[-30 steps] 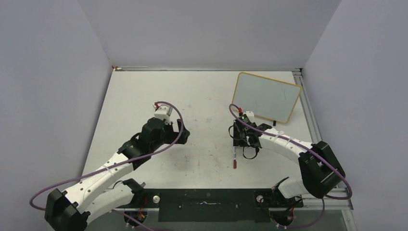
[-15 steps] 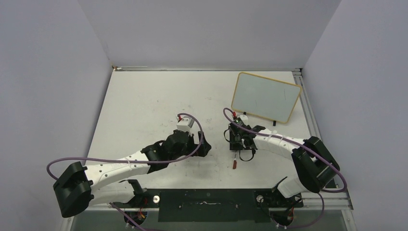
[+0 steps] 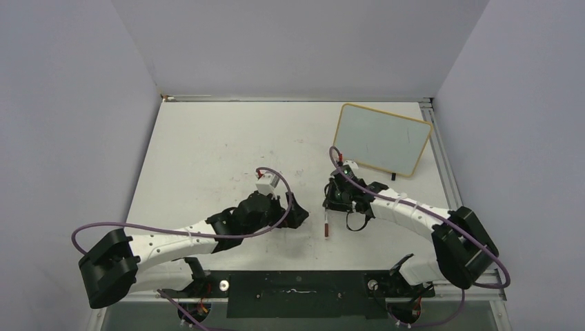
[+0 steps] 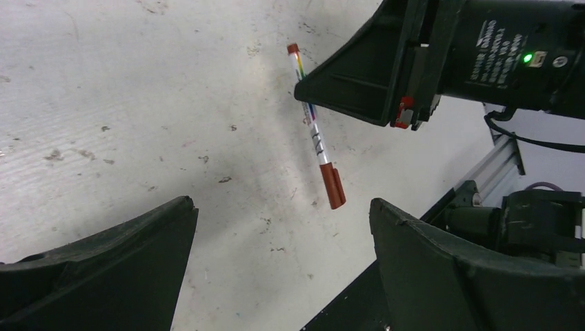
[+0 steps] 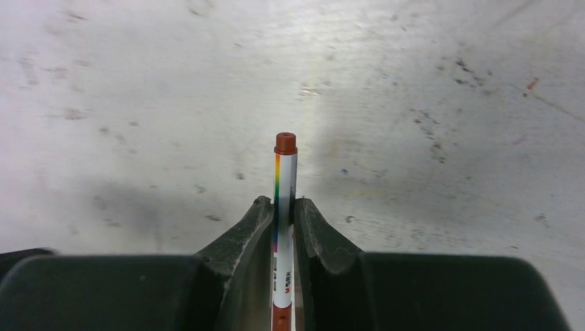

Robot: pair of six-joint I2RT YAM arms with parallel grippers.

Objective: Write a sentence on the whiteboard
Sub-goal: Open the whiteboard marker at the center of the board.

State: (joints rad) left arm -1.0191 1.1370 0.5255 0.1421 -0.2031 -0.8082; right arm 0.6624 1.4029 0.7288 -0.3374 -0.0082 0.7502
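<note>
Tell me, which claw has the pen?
The right gripper: its jaws are shut on the red-capped marker. The left gripper stands wide open, holding nothing.

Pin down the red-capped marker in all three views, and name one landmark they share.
Top external: marker just right of centre, at the right arm's tip.
Left wrist: marker upper middle, slanted, cap end lowest.
Right wrist: marker centre, sticking out between the fingers.
Shared landmark: the right end effector, shut on the marker in every view.

The arms (image 3: 165, 241) are white with black joints, trailed by purple cables (image 3: 103, 224). The left gripper (image 4: 281, 205) is black.
</note>
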